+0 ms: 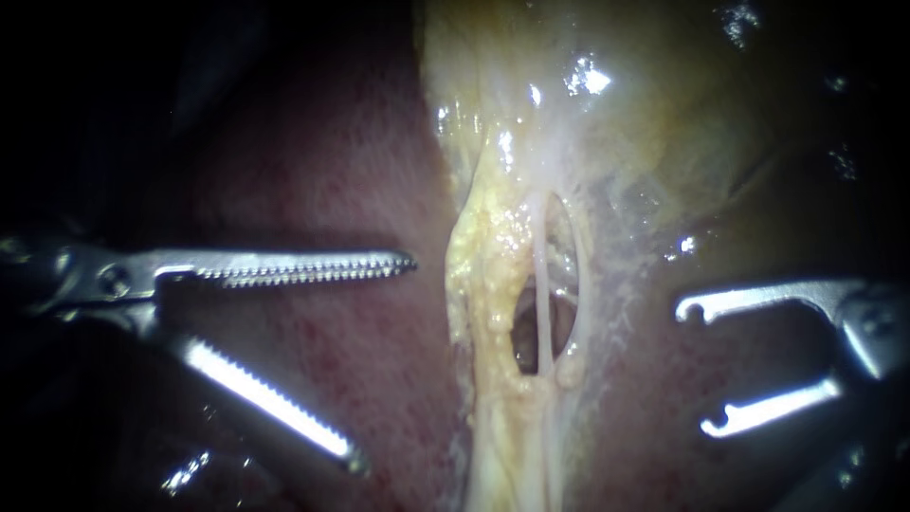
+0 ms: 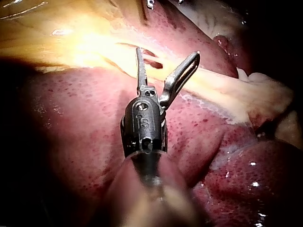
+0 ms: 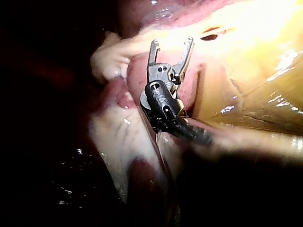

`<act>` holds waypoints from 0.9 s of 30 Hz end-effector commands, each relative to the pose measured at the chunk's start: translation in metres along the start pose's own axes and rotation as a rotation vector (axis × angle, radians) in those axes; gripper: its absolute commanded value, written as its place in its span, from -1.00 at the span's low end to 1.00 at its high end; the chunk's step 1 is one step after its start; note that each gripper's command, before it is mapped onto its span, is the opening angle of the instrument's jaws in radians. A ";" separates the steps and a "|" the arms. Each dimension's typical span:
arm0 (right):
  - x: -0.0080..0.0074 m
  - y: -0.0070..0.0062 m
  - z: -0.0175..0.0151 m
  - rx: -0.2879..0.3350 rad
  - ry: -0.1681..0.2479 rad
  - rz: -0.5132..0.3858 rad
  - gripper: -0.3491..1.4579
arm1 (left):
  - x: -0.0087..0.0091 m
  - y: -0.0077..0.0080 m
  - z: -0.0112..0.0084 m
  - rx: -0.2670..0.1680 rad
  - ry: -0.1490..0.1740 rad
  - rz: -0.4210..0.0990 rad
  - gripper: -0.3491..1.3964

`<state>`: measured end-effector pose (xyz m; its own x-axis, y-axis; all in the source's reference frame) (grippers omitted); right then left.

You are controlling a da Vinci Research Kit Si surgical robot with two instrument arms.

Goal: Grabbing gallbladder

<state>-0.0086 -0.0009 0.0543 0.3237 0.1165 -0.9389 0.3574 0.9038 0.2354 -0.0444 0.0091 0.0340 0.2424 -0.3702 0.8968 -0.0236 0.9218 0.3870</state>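
While both instruments hang with jaws apart, the gallbladder (image 1: 645,123) lies ungripped, toward the endoscope view's top.
The left instrument (image 1: 384,362) spreads its toothed jaws wide over the liver (image 1: 313,171); the right instrument (image 1: 694,368) gapes too, touching nothing, across the pale strand of thin tubes (image 1: 543,284) between them.

Shiny serrated metal left instrument (image 1: 384,361); wet, glossy liver (image 1: 322,180)
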 end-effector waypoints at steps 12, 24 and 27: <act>0.0000 -0.0001 0.0000 0.000 0.000 0.005 0.01 | -0.0015 0.0022 0.0016 -0.219 0.050 -0.292 0.17; 0.0000 -0.0001 -0.0001 -0.002 -0.001 0.005 0.01 | -0.0007 0.0052 0.0055 -0.277 0.089 -0.378 0.00; 0.0000 -0.0001 -0.0002 -0.001 -0.001 0.004 0.01 | -0.0003 0.0060 0.0060 -0.285 0.094 -0.403 -0.06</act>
<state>-0.0089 -0.0010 0.0542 0.3261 0.1205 -0.9376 0.3545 0.9039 0.2394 -0.0504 0.0141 0.0376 0.2677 -0.7061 0.6555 0.3566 0.7047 0.6134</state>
